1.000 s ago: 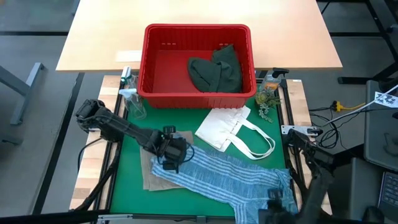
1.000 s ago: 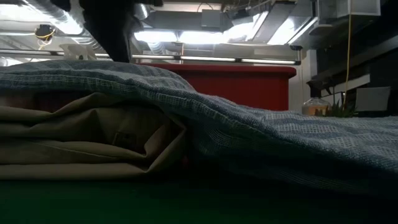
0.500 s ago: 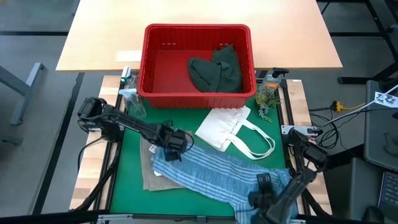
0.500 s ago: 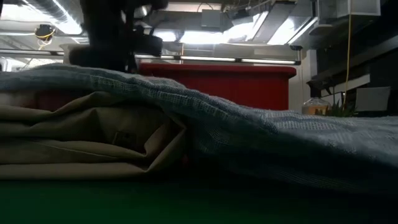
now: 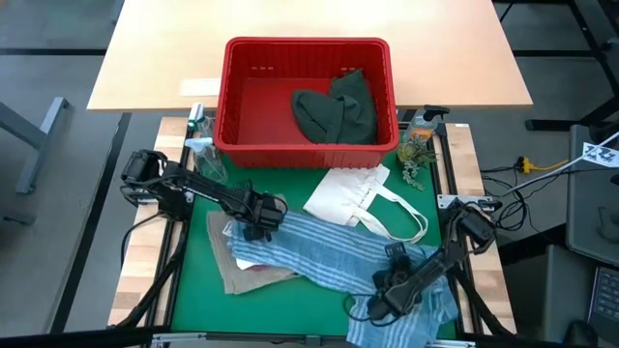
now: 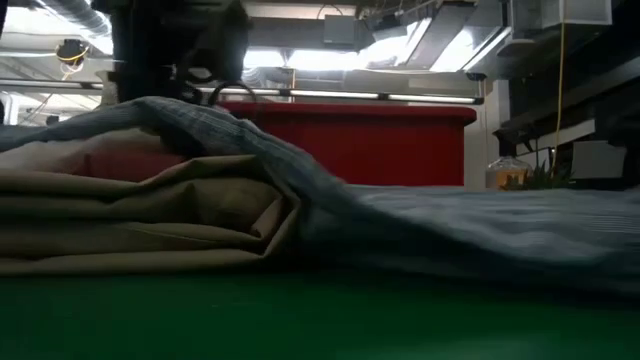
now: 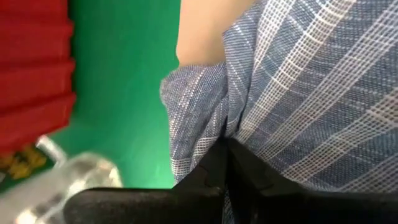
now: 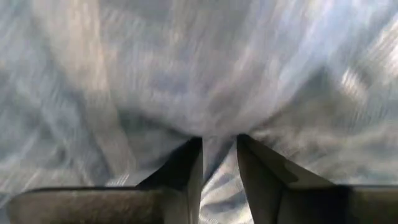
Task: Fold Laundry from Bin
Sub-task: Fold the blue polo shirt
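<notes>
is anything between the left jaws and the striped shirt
No. The left gripper is already shut on a fold of the striped shirt, over the tan garment. The right gripper has shirt cloth between its jaws at the other end.

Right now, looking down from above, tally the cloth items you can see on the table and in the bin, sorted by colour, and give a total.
Blue-white: 1, the striped shirt
Tan: 1, the tan garment
Dark green: 1, the green garment in the red bin
White: 1, the tote bag
White and red: 1, the cloth between the striped shirt and the tan garment
Total: 5
</notes>
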Motion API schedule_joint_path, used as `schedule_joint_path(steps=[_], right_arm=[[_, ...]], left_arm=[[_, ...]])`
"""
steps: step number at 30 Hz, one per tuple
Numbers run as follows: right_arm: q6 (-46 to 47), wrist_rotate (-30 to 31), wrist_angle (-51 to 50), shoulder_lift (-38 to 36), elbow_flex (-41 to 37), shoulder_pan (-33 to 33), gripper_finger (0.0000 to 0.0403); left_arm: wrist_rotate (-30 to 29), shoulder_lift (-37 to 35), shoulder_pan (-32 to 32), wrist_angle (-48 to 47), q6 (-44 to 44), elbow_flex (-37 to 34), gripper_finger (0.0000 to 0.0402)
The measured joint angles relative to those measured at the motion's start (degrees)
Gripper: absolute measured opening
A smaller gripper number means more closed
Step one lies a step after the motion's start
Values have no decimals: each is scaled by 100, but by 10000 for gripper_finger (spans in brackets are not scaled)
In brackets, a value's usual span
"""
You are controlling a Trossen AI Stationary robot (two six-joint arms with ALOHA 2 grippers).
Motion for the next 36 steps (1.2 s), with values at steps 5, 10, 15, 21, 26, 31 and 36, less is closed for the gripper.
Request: schedule_joint_path(steps=[5, 10, 15, 21, 26, 31, 36], right_arm=[[107, 228, -172, -501, 0, -129, 101], [694, 211, -456, -1194, 4, -114, 101], [1559, -124, -480, -1869, 6, -106, 101], [1850, 94, -476, -2240, 7, -21, 101], [1568, 549, -373, -2263, 7, -116, 101], [1278, 522, -471, -2263, -93, -459, 101], [1045, 244, -748, -2537, -359, -692, 101]], left_arm=[[-38, 0, -65, -428, -270, -27, 1], [-34, -36, -229, -604, -277, 105, 1], [-14, -201, -407, -725, -288, 273, 1], [-17, -498, -622, -762, -548, 338, 1], [-18, -562, -797, -425, -595, 413, 1], [8, -562, -820, 657, -555, 417, 1], [21, -562, -820, 1208, -540, 417, 1]])
